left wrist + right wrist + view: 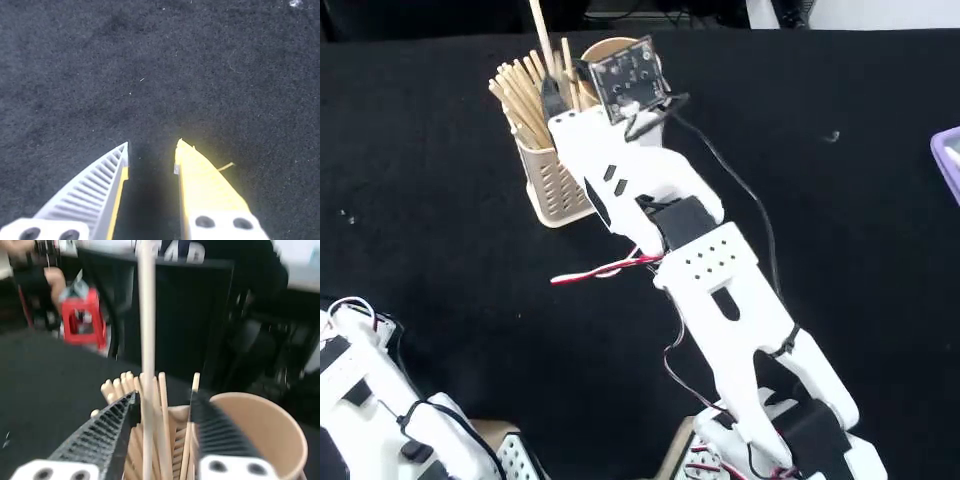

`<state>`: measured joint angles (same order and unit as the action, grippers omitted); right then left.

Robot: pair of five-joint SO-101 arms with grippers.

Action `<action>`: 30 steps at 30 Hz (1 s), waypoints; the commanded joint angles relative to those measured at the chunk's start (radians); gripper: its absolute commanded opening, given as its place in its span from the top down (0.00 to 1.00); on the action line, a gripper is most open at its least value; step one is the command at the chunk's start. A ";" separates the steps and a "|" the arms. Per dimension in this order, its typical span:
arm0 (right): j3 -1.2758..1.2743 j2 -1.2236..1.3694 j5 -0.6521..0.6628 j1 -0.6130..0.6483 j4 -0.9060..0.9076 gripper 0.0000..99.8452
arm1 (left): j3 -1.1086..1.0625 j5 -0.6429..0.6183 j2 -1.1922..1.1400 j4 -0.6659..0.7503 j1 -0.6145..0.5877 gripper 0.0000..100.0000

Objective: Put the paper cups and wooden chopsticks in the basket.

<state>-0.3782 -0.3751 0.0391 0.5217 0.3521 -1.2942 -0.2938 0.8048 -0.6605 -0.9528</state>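
right gripper (162, 405) spread above basket (560, 195) rim, one chopstick (146, 315) upright between; left gripper (150, 150) spread over black table (150, 60).

We note basket (556, 192) on table (840, 200), left of centre, toward far side. Wooden chopsticks (520, 92) stand in basket, fanned toward left. One chopstick (146, 315) rises above rest. Paper cup (260, 435) sits just right of bundle; we cannot tell if inside basket. Right gripper (164, 395) hangs above basket, fingers either side of tall chopstick. Left gripper (150, 145) hangs over bare table. Container corner (947, 160) at right edge.
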 commanded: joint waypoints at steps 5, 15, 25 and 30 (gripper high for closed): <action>0.156 -0.295 -0.008 -0.054 0.282 0.73 | 0.039 -0.011 0.028 0.018 0.012 0.84; -0.125 -0.673 -0.008 -0.172 0.391 0.73 | 0.039 -0.009 0.028 0.018 0.012 0.84; -0.297 -0.369 -0.157 0.084 0.150 0.73 | 0.039 -0.006 0.028 0.017 0.013 0.84; -0.199 -0.128 -0.157 0.110 0.150 0.73 | 0.039 -0.005 0.028 0.014 0.013 0.84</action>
<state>-0.6697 -0.5976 -0.1066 0.6168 0.5255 -1.2942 -0.2938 0.8048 -0.6605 -0.9513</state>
